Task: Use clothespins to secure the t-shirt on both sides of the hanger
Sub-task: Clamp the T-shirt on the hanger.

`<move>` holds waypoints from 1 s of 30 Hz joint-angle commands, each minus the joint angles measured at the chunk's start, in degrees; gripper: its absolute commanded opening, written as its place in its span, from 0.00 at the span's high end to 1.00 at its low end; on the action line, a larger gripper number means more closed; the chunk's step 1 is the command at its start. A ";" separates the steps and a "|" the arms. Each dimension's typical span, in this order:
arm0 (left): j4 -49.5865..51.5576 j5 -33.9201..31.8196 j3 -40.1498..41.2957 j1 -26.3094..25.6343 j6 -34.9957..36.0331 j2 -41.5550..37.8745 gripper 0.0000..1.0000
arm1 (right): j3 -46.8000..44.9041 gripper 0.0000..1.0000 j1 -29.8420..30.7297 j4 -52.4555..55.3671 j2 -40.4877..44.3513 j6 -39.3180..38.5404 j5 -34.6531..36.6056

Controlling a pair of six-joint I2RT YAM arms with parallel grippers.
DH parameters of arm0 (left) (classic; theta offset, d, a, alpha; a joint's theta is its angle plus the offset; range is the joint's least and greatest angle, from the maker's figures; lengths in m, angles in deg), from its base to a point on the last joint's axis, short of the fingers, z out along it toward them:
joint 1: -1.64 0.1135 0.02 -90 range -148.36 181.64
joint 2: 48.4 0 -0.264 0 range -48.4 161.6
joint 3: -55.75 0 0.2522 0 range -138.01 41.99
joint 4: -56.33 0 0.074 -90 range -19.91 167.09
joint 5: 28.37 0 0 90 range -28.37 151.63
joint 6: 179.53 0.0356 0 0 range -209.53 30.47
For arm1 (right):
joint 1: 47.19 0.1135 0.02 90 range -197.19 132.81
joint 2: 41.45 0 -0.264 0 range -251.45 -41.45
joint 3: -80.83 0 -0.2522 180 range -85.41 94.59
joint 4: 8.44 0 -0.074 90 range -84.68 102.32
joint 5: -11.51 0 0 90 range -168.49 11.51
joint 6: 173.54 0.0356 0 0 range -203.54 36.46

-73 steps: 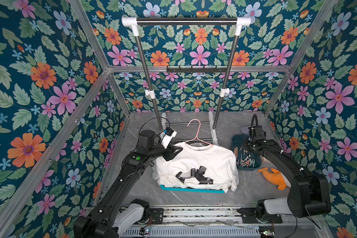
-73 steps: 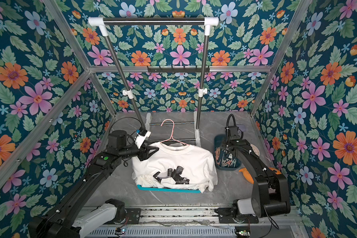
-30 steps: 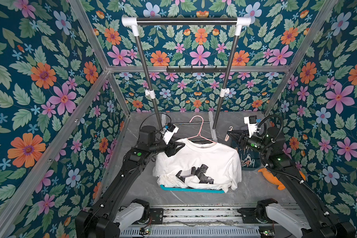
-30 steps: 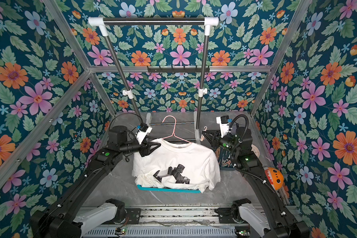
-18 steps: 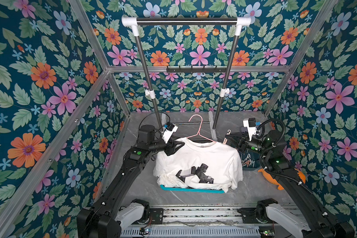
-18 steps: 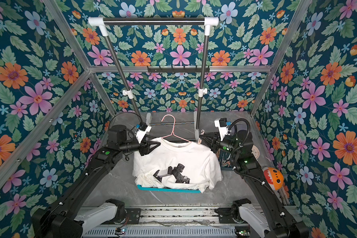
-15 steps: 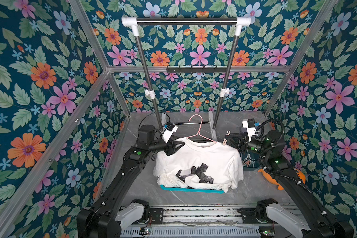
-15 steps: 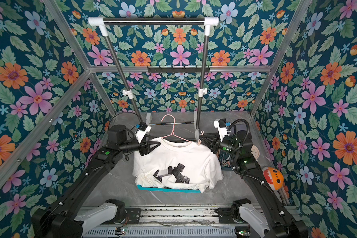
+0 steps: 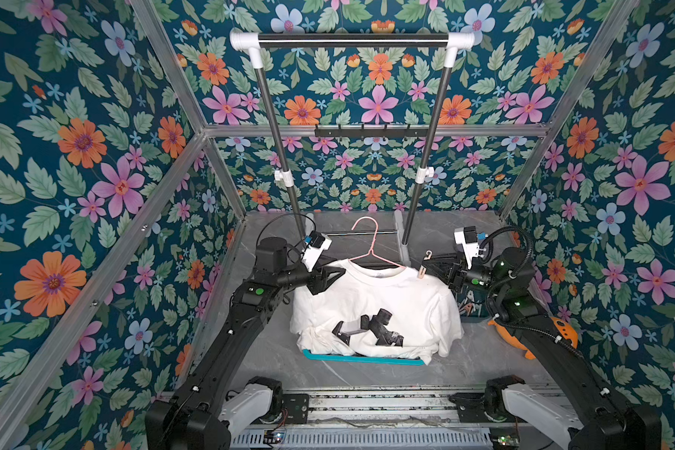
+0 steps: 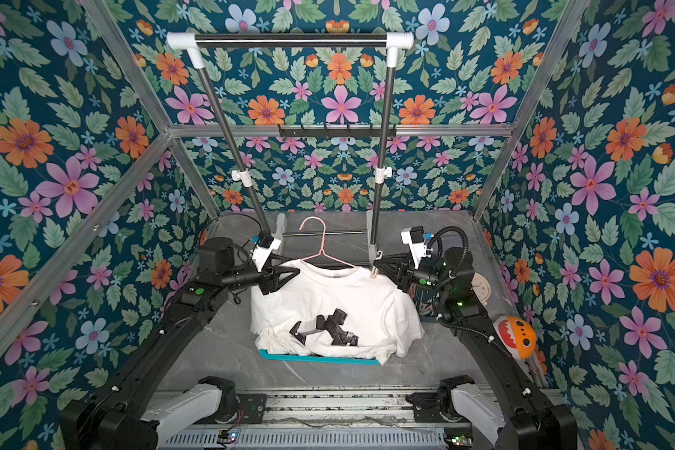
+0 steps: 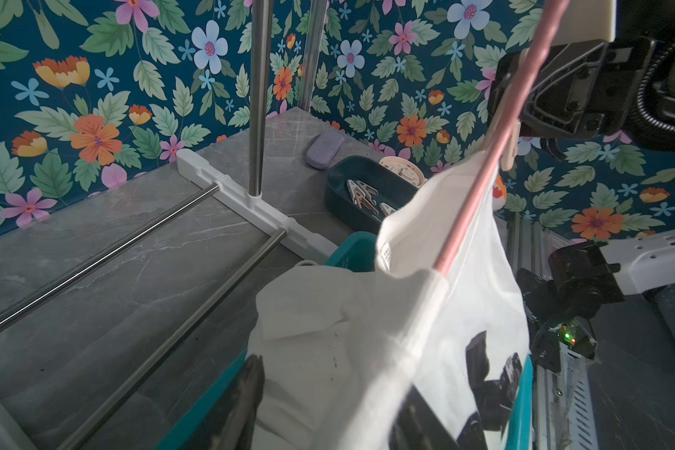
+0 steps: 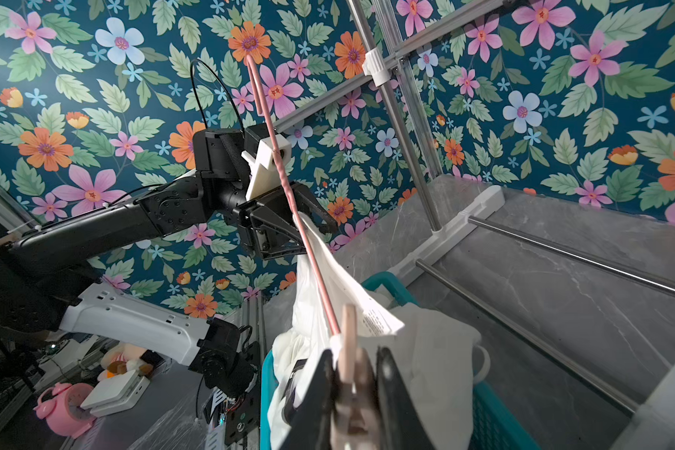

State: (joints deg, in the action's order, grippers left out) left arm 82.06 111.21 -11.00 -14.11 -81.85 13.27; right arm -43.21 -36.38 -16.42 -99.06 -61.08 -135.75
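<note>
Above the teal basket [image 9: 363, 358], the white shirt [image 9: 375, 300] hangs on the pink hanger [image 9: 371, 241]. The left gripper [image 9: 334, 274], half closed, clamps the shirt's left shoulder. The right gripper [image 9: 429, 269], nearly closed, pinches a pale pin [image 9: 424, 265] at the right shoulder. Spare pins [image 11: 367, 195] lie in the bin [image 11: 340, 183].

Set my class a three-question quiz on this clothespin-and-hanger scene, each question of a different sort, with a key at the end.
1. True or false: the right gripper holds a clothespin.
2. Fill the gap: the left gripper grips the t-shirt, which is draped on a ___ hanger.
3. Pick one. The spare clothespins lie: A, on the t-shirt; B, in the dark tray; C, in the left gripper.

Key: 1 true; 2 pink; 3 B.
</note>
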 commanded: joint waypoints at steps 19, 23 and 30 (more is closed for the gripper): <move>-3.82 2.11 1.07 1.37 -1.09 -1.14 1.00 | 1.14 0.38 -0.86 3.64 -0.67 0.03 -0.39; -1.11 -1.06 0.29 1.40 -1.09 -0.38 1.00 | 2.01 0.15 -0.81 10.25 0.17 -0.88 5.18; 2.96 -4.89 0.50 1.39 0.84 -1.03 1.00 | 2.42 0.10 -1.90 17.65 2.71 -0.02 15.70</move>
State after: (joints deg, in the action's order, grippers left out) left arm 83.83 108.24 -10.50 -12.74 -82.33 13.07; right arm -40.81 -37.84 -2.39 -97.48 -60.87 -126.59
